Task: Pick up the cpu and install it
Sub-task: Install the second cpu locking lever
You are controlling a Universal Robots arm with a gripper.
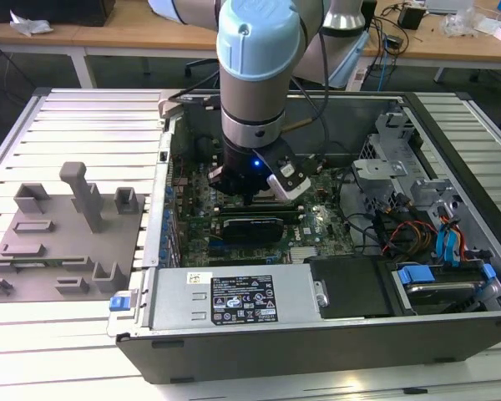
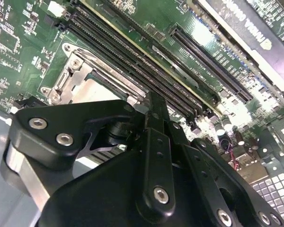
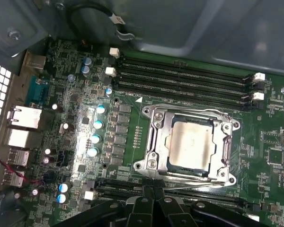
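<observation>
First wrist view: one cpu (image 3: 190,145) seated in one socket (image 3: 154,124).

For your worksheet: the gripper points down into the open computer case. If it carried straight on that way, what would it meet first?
Probably the motherboard at the near edge of the CPU socket, where the cpu already sits in its metal frame. The gripper hangs just beside it; depth is unclear.
</observation>
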